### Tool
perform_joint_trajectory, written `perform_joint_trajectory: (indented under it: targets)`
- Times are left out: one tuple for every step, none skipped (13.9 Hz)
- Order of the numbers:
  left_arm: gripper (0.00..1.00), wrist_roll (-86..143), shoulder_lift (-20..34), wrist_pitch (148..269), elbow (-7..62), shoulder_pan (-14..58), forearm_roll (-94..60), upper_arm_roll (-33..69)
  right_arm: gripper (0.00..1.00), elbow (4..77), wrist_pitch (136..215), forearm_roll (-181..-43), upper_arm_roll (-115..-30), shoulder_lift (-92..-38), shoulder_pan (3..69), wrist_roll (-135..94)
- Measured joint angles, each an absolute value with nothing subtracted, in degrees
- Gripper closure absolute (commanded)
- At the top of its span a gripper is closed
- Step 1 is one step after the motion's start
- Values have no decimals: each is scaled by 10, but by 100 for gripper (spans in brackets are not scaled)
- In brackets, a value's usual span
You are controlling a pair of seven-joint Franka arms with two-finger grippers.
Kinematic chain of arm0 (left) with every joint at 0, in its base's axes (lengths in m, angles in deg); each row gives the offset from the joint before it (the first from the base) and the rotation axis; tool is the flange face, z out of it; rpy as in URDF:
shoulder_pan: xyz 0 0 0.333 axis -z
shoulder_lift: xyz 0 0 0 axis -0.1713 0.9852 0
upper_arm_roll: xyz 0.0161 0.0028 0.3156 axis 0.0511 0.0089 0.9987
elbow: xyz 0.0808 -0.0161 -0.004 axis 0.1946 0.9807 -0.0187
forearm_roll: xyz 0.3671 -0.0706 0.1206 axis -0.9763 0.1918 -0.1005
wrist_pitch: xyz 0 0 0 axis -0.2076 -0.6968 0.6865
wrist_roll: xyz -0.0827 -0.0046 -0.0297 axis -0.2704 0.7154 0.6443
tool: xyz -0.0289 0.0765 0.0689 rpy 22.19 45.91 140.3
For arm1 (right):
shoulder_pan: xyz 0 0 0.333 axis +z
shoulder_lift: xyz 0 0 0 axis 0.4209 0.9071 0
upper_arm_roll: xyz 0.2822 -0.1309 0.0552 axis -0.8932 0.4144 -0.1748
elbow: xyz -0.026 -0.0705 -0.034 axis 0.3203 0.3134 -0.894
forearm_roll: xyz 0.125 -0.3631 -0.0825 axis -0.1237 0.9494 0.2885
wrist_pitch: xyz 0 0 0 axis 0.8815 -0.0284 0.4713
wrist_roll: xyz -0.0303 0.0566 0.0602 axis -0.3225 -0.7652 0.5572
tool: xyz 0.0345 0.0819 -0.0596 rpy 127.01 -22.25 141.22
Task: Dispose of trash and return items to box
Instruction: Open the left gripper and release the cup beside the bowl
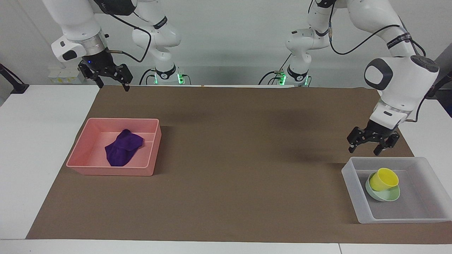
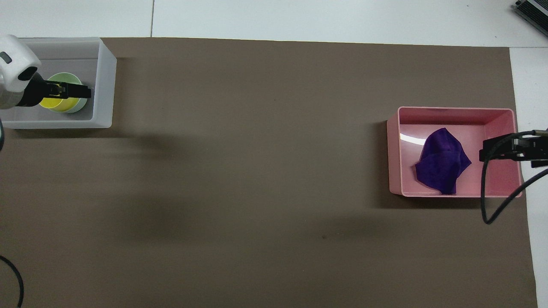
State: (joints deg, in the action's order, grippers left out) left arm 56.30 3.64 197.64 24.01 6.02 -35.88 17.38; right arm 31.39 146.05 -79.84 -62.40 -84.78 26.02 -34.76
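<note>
Two tools spread, empty | left tool (image 1: 368,146) above box (image 1: 356,192) rim, clear of cup (image 1: 383,179) | right tool (image 1: 111,82) waits

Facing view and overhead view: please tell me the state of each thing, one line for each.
Yellow plastic cup: tilted, resting in the green bowl.
Mint-green round bowl: in the whitish bin, holding the cup.
Translucent whitish plastic bin: open-topped.
Deep-purple fabric cloth: crumpled, in the pink tray.
Pink rectangular tray: open-topped.
Left gripper: open, empty, raised.
Right gripper: open, empty, waiting.

Robot lab: two bench-mounted arms (image 1: 399,74).
</note>
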Motion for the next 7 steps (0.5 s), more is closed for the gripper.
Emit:
perform_joint_trajectory:
  targets:
    - [0, 563, 11, 1976, 266, 66, -359, 174, 0, 314, 1461, -798, -624, -848, 260, -348]
    - [0, 563, -17, 1975, 293, 71, -359, 174, 0, 314, 1461, -798, -624, -848, 260, -348]
    - [0, 562, -44, 1973, 318, 75, -359, 174, 0, 314, 1461, -798, -624, -848, 260, -348]
    - [0, 558, -68, 1965, 339, 79, -359, 174, 0, 314, 1461, -798, -624, -848, 260, -348]
    - [0, 551, -86, 1950, 350, 83, -361, 174, 0, 314, 1461, -798, -624, -848, 260, -348]
    - [0, 537, -98, 1932, 354, 90, -369, 173, 0, 314, 1461, -798, -624, -848, 260, -348]
    - [0, 518, -106, 1918, 352, 97, -381, 172, 0, 315, 1461, -798, -624, -848, 260, -348]
